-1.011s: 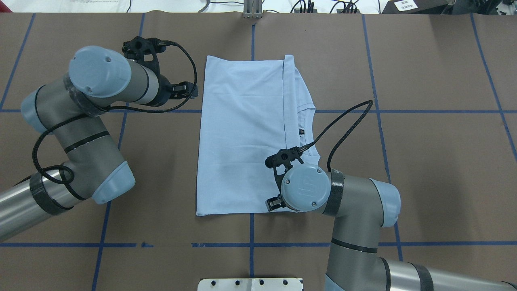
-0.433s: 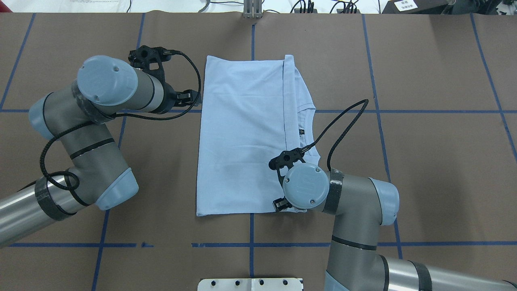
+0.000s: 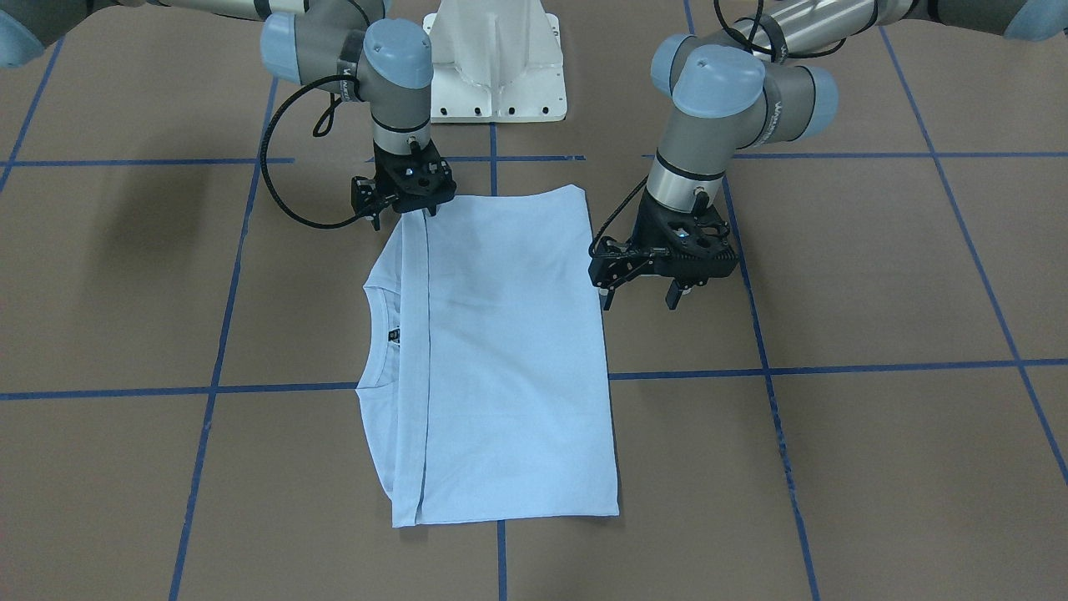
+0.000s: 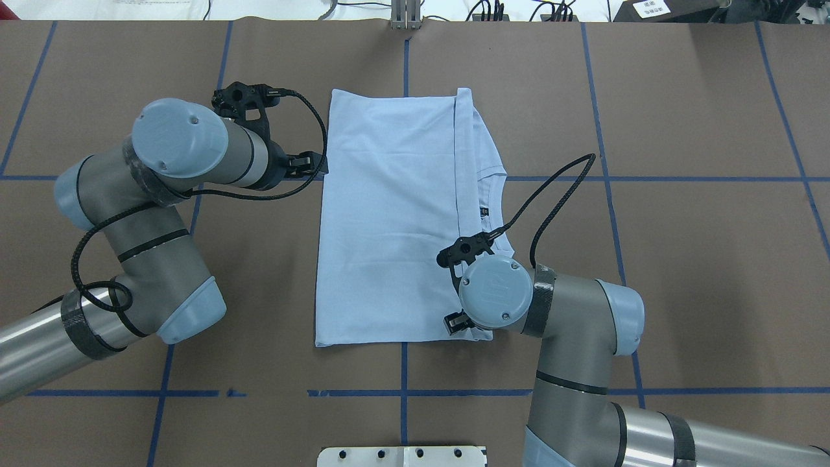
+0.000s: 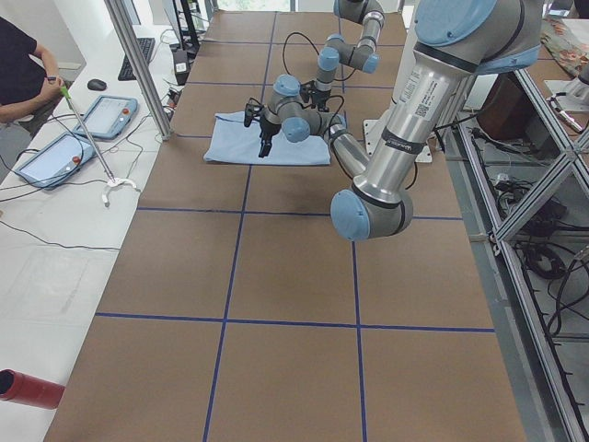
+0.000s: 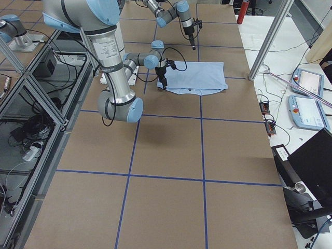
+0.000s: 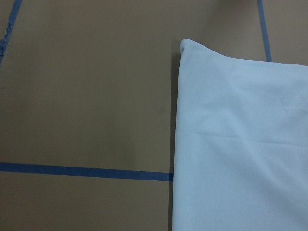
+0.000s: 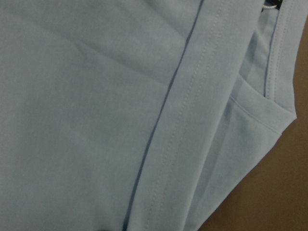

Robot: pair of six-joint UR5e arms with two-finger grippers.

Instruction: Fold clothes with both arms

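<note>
Table (image 4: 681, 259) bears one folded T-shirt (image 4: 389, 214) between two arms (image 4: 162, 214) (image 4: 570, 311).

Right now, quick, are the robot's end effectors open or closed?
Left end effector: open, empty, beside the T-shirt.
Right end effector: open, over the T-shirt's corner, gripping nothing.

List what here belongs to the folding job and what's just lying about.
Belongs to the job:
pale blue T-shirt
left gripper
right gripper

Just lying about:
white pedestal base
red cylinder on the side bench
near tablet
far tablet
</note>
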